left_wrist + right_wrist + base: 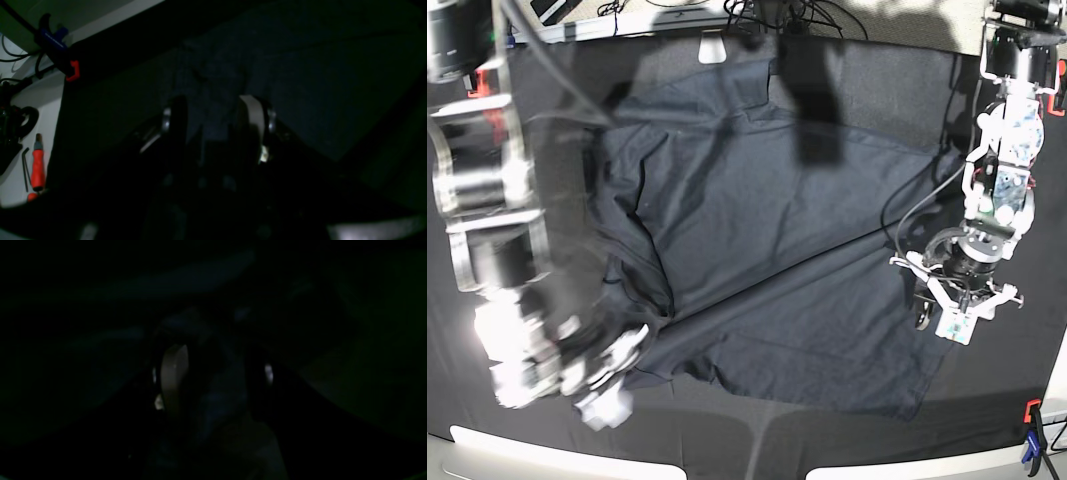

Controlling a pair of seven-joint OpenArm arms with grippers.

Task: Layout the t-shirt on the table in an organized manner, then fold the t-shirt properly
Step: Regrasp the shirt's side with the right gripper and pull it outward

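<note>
T-shirt [767, 250] lay spread across most of the table [987, 420], its dark navy cloth broadly flat but wrinkled, with the neck toward the far edge and the hem toward the near edge, so its long axis ran from far to near, tilted slightly. One sleeve side, on the base view's left, was bunched and folded in on itself, which is likely why the right gripper [602, 385] was above that near corner: in its own wrist view, cloth sat between its fingers [173, 373] and it was part open, apparently to pull the crumpled part out. The arm was blurred in the base view. The left gripper [957, 300] was well above the opposite side edge of the shirt; in its wrist view its jaws stood apart with cloth [213, 110] showing between them, seemingly placed to take that edge, though a firm pinch could not be confirmed. An orange-and-blue clamp [63, 50] held the table covering at a corner
</note>
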